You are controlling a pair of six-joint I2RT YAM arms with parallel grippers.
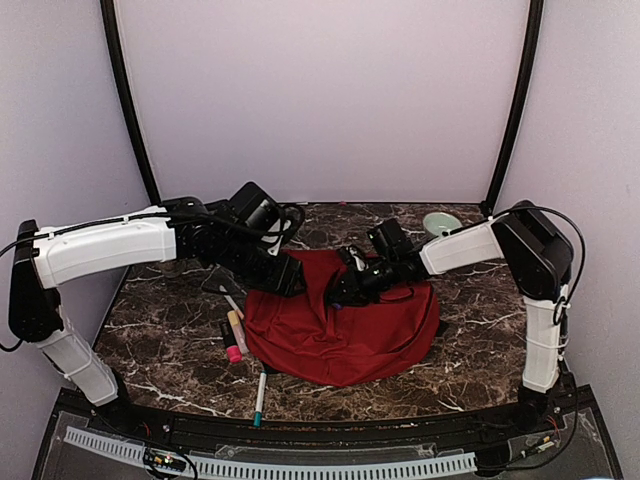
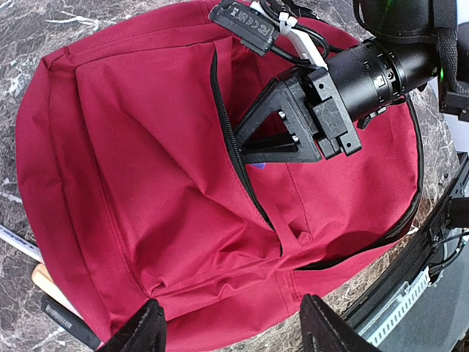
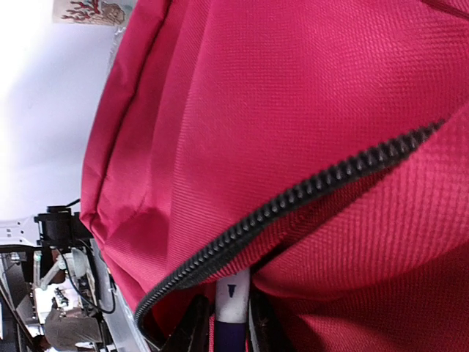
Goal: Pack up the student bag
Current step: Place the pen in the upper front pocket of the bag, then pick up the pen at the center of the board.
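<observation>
The student bag (image 1: 340, 340) lies flat on the marble bench (image 1: 170, 330), directly beneath both claws. The right claw (image 2: 282, 136) is pushed nose-first into the bag's unzipped front pocket. Its black tips are hidden past the zipper (image 2: 233, 139), and red fabric is folded over and around them. In its own wrist view, a pen (image 3: 231, 301) with a white barrel and a dark blue end sits between its two fingers, just under the zipper teeth. The jaws stand narrow on either side of the pen, but it cannot be told whether they actually pinch it. The left claw (image 2: 231, 330) hovers over the bag with its jaws spread wide and nothing held between them; only red fabric shows below the gap. Its fingers (image 2: 139, 330) do not touch the cloth. In the overhead view the left claw sits at the bag's far left corner, near the right claw, which comes in from the other side. On the bench below and to the left of the left claw lie loose writing things. A marker (image 1: 236, 340) with a pink cap lies just beside the bag's edge, and a teal-tipped pen (image 1: 260, 393) lies nearer the arm bases. Behind the right claw, toward the back wall, a pale green round object (image 1: 441, 222) sits well apart from the bag.
</observation>
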